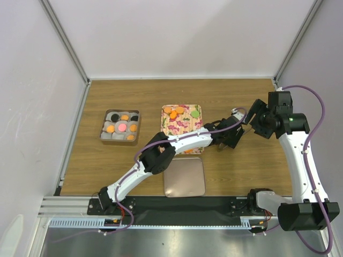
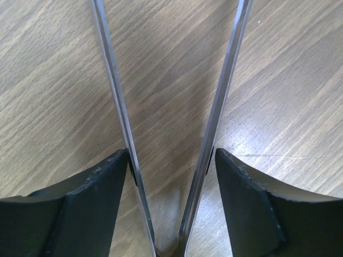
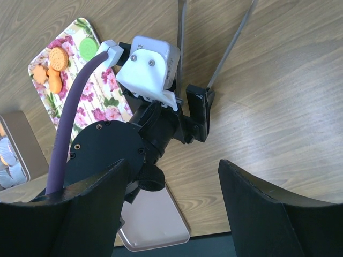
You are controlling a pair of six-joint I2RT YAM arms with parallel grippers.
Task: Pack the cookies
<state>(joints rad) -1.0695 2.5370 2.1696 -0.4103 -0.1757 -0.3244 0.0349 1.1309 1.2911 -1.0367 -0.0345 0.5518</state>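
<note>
Several orange cookies [image 1: 172,111] and a green one [image 1: 195,113] lie on the floral tray [image 1: 182,128]. More cookies [image 1: 121,126] sit in paper cups in a tin [image 1: 103,135] at the left. My left gripper [image 1: 231,136] is open around metal tongs [image 2: 115,91], right of the tray, over bare wood. The tong blades spread apart between my fingers [image 2: 112,171] and hold nothing. My right gripper [image 1: 254,121] is open and empty, just right of the left gripper. In the right wrist view it looks down on the left gripper [image 3: 195,110], the tongs [image 3: 231,45] and the tray's cookies [image 3: 58,58].
A plain square metal lid [image 1: 184,177] lies in front of the tray, near the table's front edge; it also shows in the right wrist view [image 3: 155,225]. The left arm [image 1: 161,152] stretches over the tray's near corner. White walls enclose the table.
</note>
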